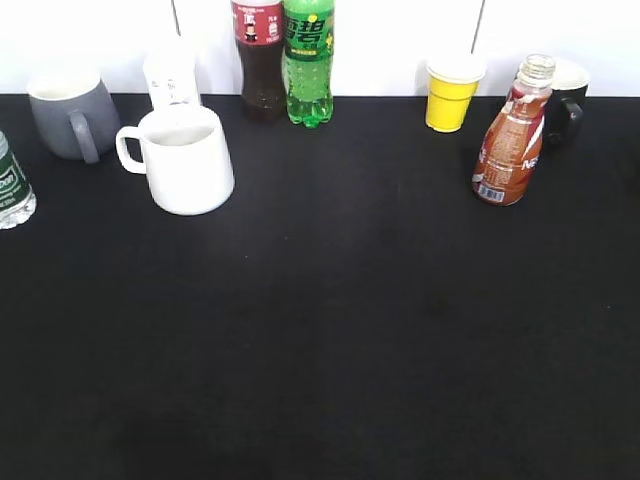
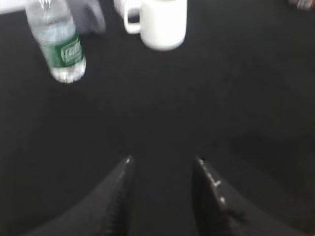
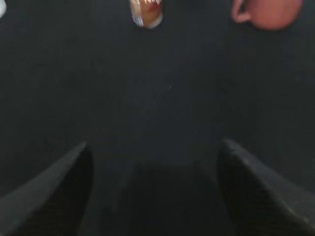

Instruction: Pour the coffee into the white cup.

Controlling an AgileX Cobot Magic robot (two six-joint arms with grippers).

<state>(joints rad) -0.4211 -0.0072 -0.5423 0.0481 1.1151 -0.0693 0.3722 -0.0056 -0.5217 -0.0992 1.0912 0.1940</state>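
The coffee bottle [image 1: 511, 138] is brown with a red-and-white label and stands upright at the right of the black table; its base shows at the top of the right wrist view [image 3: 146, 13]. The white cup [image 1: 184, 158] stands at the left with its handle to the left, and shows at the top of the left wrist view [image 2: 161, 22]. My left gripper [image 2: 162, 162] is open and empty over bare table, well short of the cup. My right gripper [image 3: 153, 147] is wide open and empty, well short of the bottle. Neither gripper shows in the exterior view.
A grey mug [image 1: 68, 115], a clear water bottle [image 1: 12, 185], a white box [image 1: 171, 72], a dark cola bottle [image 1: 260, 60], a green soda bottle [image 1: 308, 62], a yellow paper cup [image 1: 450, 92] and a black mug [image 1: 563, 105] stand along the back and left. A pinkish mug [image 3: 269, 11] shows in the right wrist view.
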